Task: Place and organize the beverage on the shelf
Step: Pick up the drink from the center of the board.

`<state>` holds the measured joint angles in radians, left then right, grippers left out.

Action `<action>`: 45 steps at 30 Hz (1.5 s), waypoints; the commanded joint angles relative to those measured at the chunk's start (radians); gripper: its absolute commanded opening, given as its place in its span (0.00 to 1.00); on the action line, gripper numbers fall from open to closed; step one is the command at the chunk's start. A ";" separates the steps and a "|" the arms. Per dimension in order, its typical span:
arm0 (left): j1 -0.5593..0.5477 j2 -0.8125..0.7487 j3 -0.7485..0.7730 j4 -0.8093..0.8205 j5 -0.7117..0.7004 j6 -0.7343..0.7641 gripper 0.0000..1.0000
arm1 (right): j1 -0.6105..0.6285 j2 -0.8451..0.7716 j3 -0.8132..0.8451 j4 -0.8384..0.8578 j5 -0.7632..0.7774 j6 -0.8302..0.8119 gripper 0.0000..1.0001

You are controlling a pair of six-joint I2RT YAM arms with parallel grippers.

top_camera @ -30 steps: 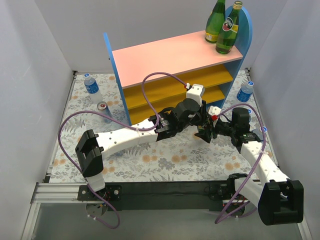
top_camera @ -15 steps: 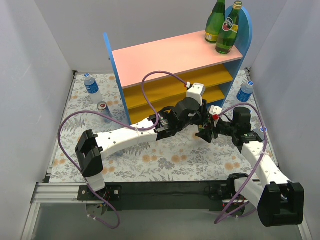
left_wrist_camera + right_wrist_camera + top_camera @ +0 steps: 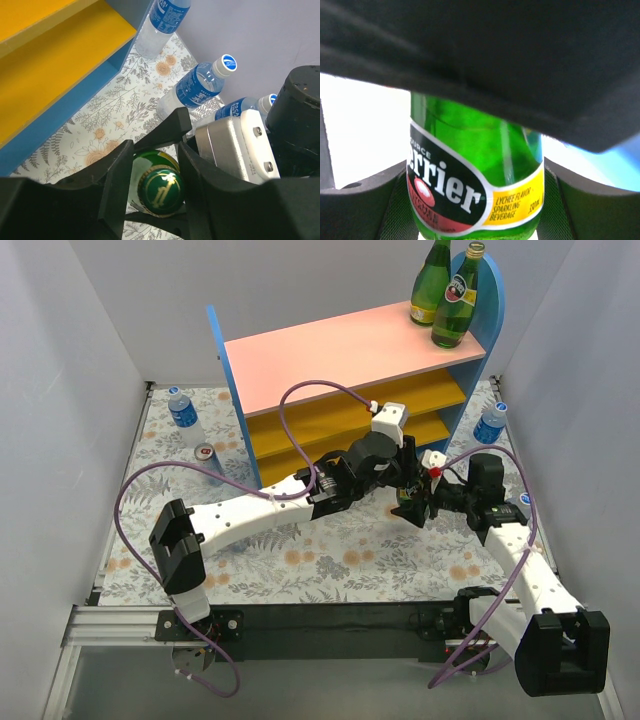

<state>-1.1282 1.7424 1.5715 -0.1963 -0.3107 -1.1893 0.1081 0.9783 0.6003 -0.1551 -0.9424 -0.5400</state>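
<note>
A green glass bottle with a green-gold cap (image 3: pixel 160 187) and a black, red and yellow label (image 3: pixel 470 185) stands upright between both grippers, just in front of the shelf's (image 3: pixel 350 350) right end. My left gripper (image 3: pixel 155 165) is opening around its neck below the cap. My right gripper (image 3: pixel 472 200) is shut on its body, mesh pads on both sides. In the top view the left gripper (image 3: pixel 405 490) and the right gripper (image 3: pixel 421 502) meet there and hide most of the bottle. Two more green bottles (image 3: pixel 432 285) (image 3: pixel 455 302) stand on the pink top board at the right.
Clear blue-label bottles stand left of the shelf (image 3: pixel 185 412) and at its right side (image 3: pixel 490 423). The left wrist view shows three upright (image 3: pixel 165 20) near the wall (image 3: pixel 197 90) (image 3: pixel 245 107). A silver-red can (image 3: pixel 207 458) stands at the left. The orange boards (image 3: pixel 50 65) are close by.
The left wrist and the joined grippers have shifted slightly up toward the shelf. The left gripper has opened a little; the right grip on the green bottle stays the same.
</note>
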 commanded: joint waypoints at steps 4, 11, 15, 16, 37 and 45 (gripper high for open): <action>-0.010 -0.090 0.051 0.140 0.074 -0.043 0.48 | 0.012 -0.039 0.047 0.043 -0.093 0.018 0.01; -0.012 -0.103 0.047 0.136 0.084 -0.039 0.56 | 0.012 -0.044 0.041 0.046 -0.093 0.029 0.01; -0.012 -0.115 0.045 0.147 0.088 -0.036 0.65 | 0.011 -0.040 0.036 0.045 -0.090 0.034 0.01; -0.010 -0.118 0.047 0.149 0.087 -0.038 0.66 | 0.012 -0.039 0.035 0.045 -0.087 0.034 0.01; -0.012 -0.187 0.047 0.161 0.124 -0.001 0.69 | 0.012 0.011 0.053 0.052 -0.075 0.071 0.01; -0.012 -0.201 0.038 0.138 0.168 0.019 0.69 | 0.012 0.025 0.056 0.060 -0.088 0.084 0.01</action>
<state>-1.1080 1.6398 1.5715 -0.2268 -0.2970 -1.1454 0.1024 0.9863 0.6155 -0.0998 -1.0325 -0.4915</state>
